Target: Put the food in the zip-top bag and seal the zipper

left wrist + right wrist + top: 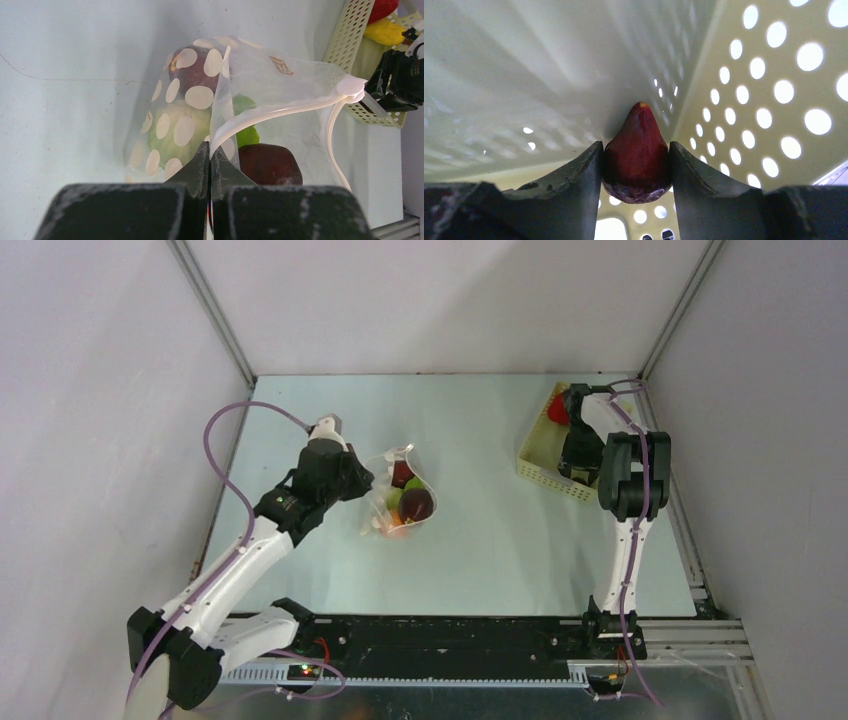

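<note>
A pale table [480, 560] carries a perforated yellow basket [545, 475] at far right and the zip-top bag [400, 495] left of centre, well apart. The bag lies mouth-open with food already inside: a maroon piece [267, 162] and a green piece [175, 125]. My left gripper [210, 155] is fully closed, pinching the bag at its zipper [280, 111]. I judge the film limp and crinkly, so that stiffer strip is the sensible place to hold. My right gripper [636, 165] is down in a corner of the basket, jaws partly open and pressed against both flanks of a dark red toy fruit [639, 135]. It looks smooth, light and tapered, so it could slip. The wide base is the safer hold.
</note>
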`<state>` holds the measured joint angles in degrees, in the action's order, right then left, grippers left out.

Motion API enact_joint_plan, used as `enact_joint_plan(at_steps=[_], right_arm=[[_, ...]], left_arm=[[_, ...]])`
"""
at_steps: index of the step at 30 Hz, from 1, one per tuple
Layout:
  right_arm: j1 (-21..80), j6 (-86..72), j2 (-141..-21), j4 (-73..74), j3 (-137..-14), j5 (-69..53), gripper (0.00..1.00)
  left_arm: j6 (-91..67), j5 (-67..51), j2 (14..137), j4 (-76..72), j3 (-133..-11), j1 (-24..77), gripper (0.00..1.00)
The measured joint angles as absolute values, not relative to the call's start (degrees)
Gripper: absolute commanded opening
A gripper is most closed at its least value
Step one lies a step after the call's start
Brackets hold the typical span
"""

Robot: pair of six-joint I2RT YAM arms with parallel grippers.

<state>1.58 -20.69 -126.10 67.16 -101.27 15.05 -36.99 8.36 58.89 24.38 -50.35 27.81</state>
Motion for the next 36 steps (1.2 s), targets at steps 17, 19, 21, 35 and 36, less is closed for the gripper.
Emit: enact_joint_plan(at_steps=[17, 19, 21, 35, 36], right_arm=[[0.2, -20.3, -120.9, 63.4, -100.0, 11.0, 0.00], [-0.1, -20.3, -118.9, 62.7, -100.0, 11.0, 0.00], [-0.7, -20.3, -116.3, 61.8, -100.1, 11.1, 0.00], [6.7, -18.6, -87.9, 44.1, -87.7, -5.9, 0.00], [9.3, -18.6, -85.8, 42.7, -86.8, -7.8, 0.00]], left_arm=[[-36.9, 8.1, 59.7, 24.0, -50.3, 27.5, 0.00], [-36.9, 7.9, 59.7, 23.9, -50.3, 27.4, 0.00], [-36.9, 7.6, 59.7, 23.7, -50.3, 27.4, 0.00], [-36.9, 7.3, 59.2, 23.3, -50.3, 27.4, 0.00], [-36.9, 7.3, 59.2, 23.3, -50.3, 27.4, 0.00]])
